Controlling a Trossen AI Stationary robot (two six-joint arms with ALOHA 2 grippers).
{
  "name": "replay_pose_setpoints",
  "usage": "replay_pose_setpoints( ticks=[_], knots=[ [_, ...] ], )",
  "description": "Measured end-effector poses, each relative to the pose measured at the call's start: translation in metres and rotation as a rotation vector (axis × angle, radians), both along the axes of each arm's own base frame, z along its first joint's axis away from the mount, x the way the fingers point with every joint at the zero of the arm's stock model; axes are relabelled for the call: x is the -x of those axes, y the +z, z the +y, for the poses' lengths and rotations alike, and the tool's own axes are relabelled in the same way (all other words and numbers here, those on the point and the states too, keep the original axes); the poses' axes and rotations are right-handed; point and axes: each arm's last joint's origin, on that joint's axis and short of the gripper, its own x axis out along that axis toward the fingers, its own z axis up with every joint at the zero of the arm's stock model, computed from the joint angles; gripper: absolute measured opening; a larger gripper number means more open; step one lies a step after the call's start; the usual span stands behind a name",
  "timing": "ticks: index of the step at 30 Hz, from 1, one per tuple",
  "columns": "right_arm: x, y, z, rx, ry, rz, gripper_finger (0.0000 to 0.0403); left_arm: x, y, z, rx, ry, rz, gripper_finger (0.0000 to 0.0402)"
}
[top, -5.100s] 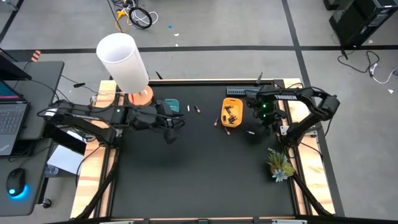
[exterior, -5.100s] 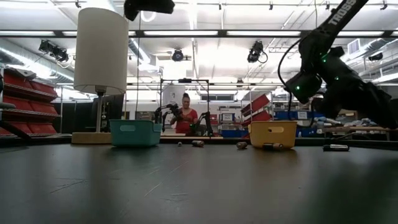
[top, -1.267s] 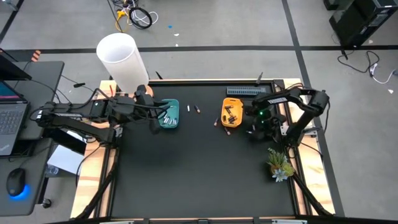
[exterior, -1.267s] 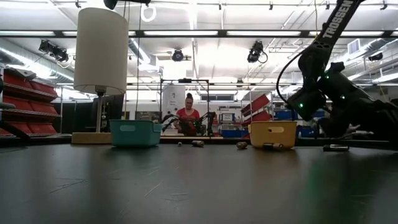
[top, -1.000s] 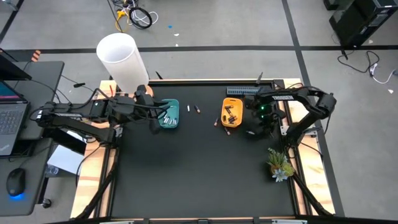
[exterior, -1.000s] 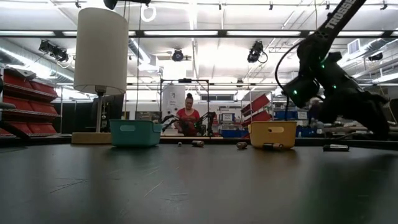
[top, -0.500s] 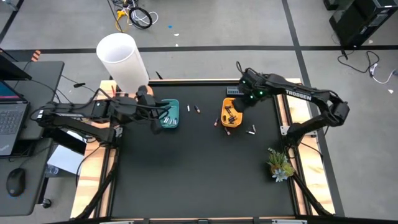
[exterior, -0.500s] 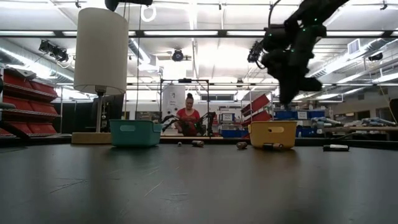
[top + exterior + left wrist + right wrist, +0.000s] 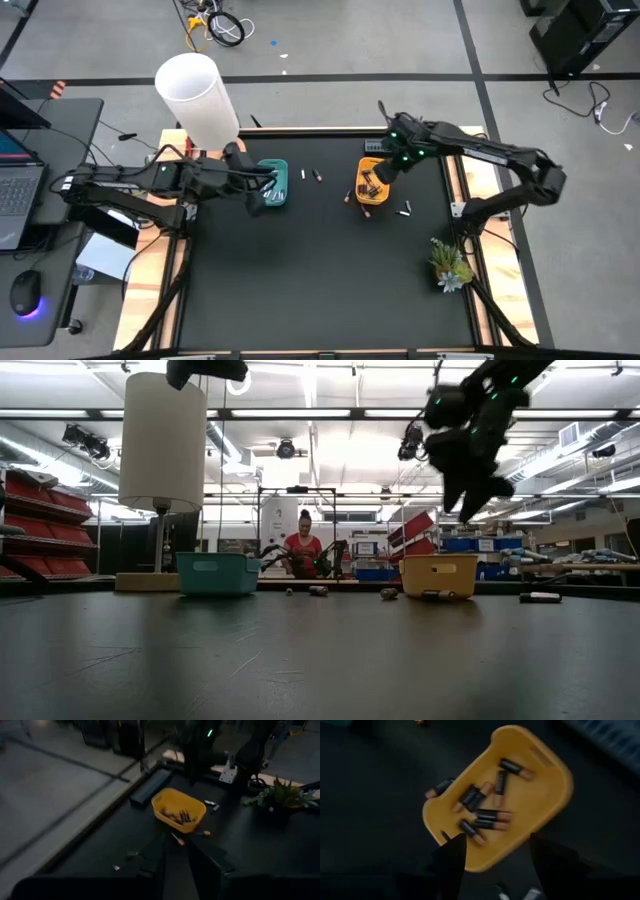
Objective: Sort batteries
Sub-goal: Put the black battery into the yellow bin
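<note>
While the right gripper hovers spread and empty above the yellow tray, upper centre, most dark batteries sit inside; silver ones fill the teal tray. Several strays remain. Left gripper: open and empty.

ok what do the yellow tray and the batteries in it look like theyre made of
The yellow tray looks like moulded plastic: one even colour, rounded corners, soft matte sheen. The batteries in it look metal-cased with a dark wrap and copper-coloured ends; whether that wrap is film or paint can't be told.
</note>
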Motion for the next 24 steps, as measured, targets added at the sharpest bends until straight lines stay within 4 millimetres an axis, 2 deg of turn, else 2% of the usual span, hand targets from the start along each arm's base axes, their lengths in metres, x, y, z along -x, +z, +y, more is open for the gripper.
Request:
replay_pose_setpoints(
  ticks=[5, 9, 13, 17, 20, 24],
  knots=[
    [0.005, 0.030, 0.038, 0.222, 0.163, -0.085, 0.0209, 0.000, -0.006, 0.008, 0.096, 0.019, 0.031, 0.0089],
    [-0.012, 0.040, 0.055, 0.362, 0.217, -0.266, 0.0193, -0.008, -0.016, 0.022, 0.109, 0.024, 0.107, 0.0089],
    [-0.042, 0.048, 0.060, 0.441, 0.220, -0.508, 0.0185, -0.025, -0.030, 0.046, 0.112, -0.050, 0.187, 0.0087],
    [-0.063, 0.044, 0.057, 0.465, 0.212, -0.592, 0.0184, -0.047, -0.052, 0.076, 0.135, -0.092, 0.262, 0.0074],
    [-0.069, 0.038, 0.057, 0.443, 0.215, -0.575, 0.0185, -0.059, -0.071, 0.098, 0.185, -0.063, 0.301, 0.0070],
    [-0.067, 0.039, 0.059, 0.432, 0.214, -0.577, 0.0186, -0.075, -0.096, 0.120, 0.307, -0.076, 0.304, 0.0070]
  ],
)
